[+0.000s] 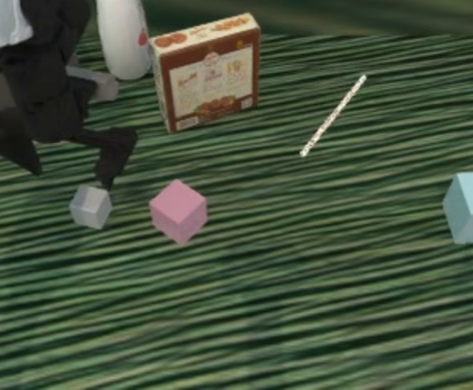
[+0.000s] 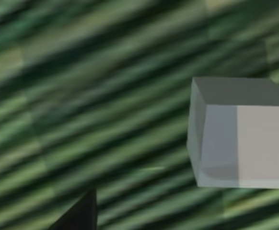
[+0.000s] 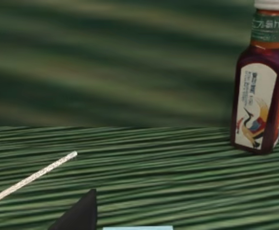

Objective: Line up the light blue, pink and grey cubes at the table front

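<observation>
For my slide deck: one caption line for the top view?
Left gripper open beside the grey cube, pink cube nearby, light blue cube far right on the striped table.

The grey cube (image 1: 90, 206), pink cube (image 1: 178, 210) and light blue cube (image 1: 472, 207) look plain, smooth and matt. The table (image 1: 301, 309) carries a streaky green striped finish without shine. The box (image 1: 206, 71) looks like printed cardboard. The thin stick (image 1: 332, 116) has a speckled, rough-looking surface. The bottle (image 3: 260, 81) appears glossy, with a printed label.
</observation>
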You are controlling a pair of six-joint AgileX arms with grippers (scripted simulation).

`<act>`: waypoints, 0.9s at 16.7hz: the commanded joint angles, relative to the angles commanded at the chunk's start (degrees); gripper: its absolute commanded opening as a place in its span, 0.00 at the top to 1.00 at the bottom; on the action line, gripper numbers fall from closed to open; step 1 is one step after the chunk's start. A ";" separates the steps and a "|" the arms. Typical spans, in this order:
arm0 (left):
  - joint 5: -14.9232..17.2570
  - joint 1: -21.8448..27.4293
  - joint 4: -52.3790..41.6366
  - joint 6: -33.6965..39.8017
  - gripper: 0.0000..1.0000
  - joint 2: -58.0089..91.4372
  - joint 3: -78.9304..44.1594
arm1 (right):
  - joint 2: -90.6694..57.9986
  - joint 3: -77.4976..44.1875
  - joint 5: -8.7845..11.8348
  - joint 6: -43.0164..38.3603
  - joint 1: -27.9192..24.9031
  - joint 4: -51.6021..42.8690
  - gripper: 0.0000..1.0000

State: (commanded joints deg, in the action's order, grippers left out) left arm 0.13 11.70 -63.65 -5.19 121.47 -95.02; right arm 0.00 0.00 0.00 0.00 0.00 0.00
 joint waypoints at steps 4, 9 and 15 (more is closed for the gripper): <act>0.03 0.07 8.59 -0.06 0.00 3.28 4.82 | 0.00 0.00 0.00 0.00 0.00 0.00 0.00; 0.07 0.12 16.30 -0.08 0.00 6.77 9.44 | 0.00 0.00 0.00 0.00 0.00 0.00 0.00; 0.07 0.12 16.30 -0.08 0.23 6.77 9.44 | 0.00 0.00 0.00 0.00 0.00 0.00 0.00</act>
State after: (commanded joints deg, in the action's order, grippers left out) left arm 0.20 11.83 -47.35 -5.27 128.23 -85.58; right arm 0.00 0.00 0.00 0.00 0.00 0.00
